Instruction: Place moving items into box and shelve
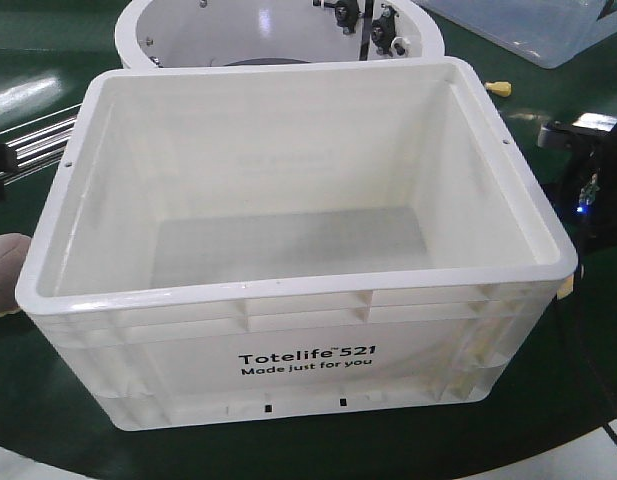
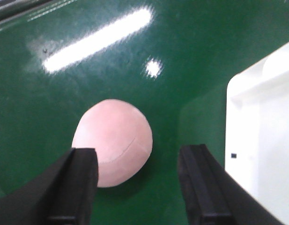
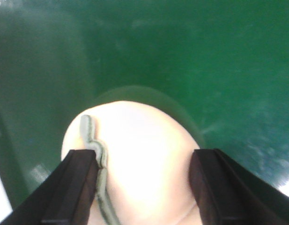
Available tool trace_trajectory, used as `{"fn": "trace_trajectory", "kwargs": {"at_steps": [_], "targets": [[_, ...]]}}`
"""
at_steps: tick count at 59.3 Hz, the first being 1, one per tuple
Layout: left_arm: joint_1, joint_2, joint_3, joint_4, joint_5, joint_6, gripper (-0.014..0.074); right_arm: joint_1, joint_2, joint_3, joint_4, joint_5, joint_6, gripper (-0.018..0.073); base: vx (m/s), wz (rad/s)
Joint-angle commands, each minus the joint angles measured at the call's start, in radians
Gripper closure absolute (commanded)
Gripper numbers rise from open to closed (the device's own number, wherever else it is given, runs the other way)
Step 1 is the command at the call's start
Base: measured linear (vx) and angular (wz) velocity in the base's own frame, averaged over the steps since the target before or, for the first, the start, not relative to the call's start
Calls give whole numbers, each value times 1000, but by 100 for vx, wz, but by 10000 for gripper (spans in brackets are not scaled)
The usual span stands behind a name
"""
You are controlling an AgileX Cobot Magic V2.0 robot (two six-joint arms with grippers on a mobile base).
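Left tool (image 2: 137, 152) spread, right tool (image 3: 143, 154) unclear

Front camera looks down close onto box (image 1: 288, 290); left wrist shares box corner.

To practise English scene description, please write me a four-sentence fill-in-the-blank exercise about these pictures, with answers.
1. The large white rectangular plastic tote is ____ inside.
2. It stands on a glossy ____ surface.
3. The pale egg-shaped plush toy with a green ridge sits between the fingers of the ____ end effector.
4. The left end effector, over the pinkish-brown egg-shaped plush toy, is ____.
Answers: empty; green; right; open.
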Motion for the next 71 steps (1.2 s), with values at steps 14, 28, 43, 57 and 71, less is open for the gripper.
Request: {"fn": "trace_trajectory", "kwargs": {"at_steps": [14,28,43,57,71], "targets": [[-2,70,-24,4,-26,38,99,-1,-10,-20,7,41,-25,69,0,0],[-2,232,-24,43,2,40,99,-1,-10,-20,7,52,-33,69,0,0],[-2,434,-24,150,-2,38,104,-1,-10,-20,10,55,-33,69,0,0],[-2,549,-24,102,4,33,325,-1,-10,-20,13,60,-33,130,0,0],[-2,515,-27,83,36,56,605,-1,-10,-20,54,91,-32,543,0,0]]}}
